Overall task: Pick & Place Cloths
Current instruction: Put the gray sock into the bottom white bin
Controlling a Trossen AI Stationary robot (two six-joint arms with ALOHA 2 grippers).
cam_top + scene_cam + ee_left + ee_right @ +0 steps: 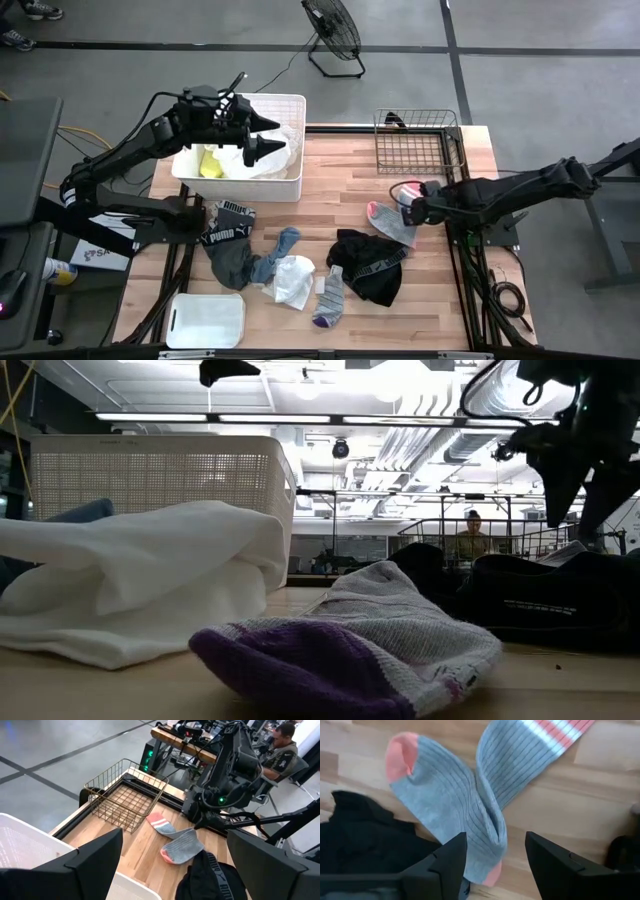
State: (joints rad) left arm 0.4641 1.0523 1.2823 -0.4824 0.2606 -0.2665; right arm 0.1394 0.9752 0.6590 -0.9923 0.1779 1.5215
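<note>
On the table (320, 175), the white bin (290, 110) holds a yellow cloth (209, 165); the left gripper (268, 137) hovers over it, fingers spread and empty. Black (368, 262), white (293, 280) and blue (277, 252) cloths lie mid-table. The right gripper (405, 212), fingers parted, sits low over the grey-pink sock (465, 795), not pinching it.

White bin (290, 187), wire basket (418, 150), fan (333, 32)

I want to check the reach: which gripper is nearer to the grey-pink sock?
Right. The right gripper hovers open directly over the grey-pink sock; the left gripper is open far across the table, above the white bin.
</note>
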